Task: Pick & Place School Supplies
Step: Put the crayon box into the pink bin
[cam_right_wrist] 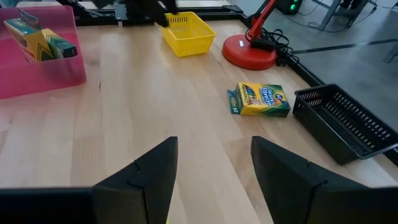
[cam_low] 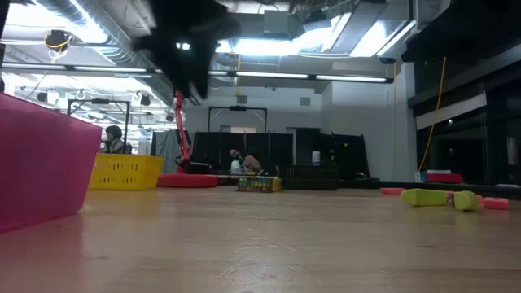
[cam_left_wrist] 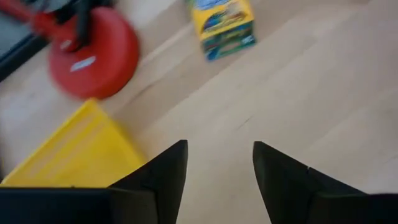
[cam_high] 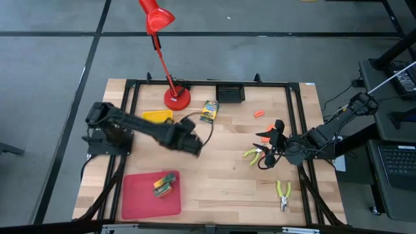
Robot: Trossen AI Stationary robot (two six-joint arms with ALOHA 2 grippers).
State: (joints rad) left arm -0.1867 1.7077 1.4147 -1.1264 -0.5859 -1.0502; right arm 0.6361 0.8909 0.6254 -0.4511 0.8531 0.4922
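A green-and-yellow crayon box (cam_high: pixel 208 111) lies flat on the table between the red lamp base and the black tray, and it also shows in both wrist views (cam_left_wrist: pixel 224 25) (cam_right_wrist: pixel 260 99). Two more boxes (cam_high: pixel 165 184) lie in the red tray. One pair of yellow-green-handled pliers (cam_high: pixel 252 155) lies just left of my right gripper (cam_high: pixel 270 148), another pair (cam_high: pixel 283 194) near the front edge. Orange pieces (cam_high: pixel 259 114) (cam_high: pixel 264 136) lie right of centre. My left gripper (cam_high: pixel 192 144) hovers open over bare wood at mid-table (cam_left_wrist: pixel 217 180). My right gripper (cam_right_wrist: pixel 214 180) is open and empty.
The red lamp's base (cam_high: pixel 177 99) and cord stand at the far side. The yellow tray (cam_high: pixel 158 117) is beside my left arm, the black tray (cam_high: pixel 230 93) at the far edge, and the red tray (cam_high: pixel 151 194) near left. Bare wood lies between the grippers.
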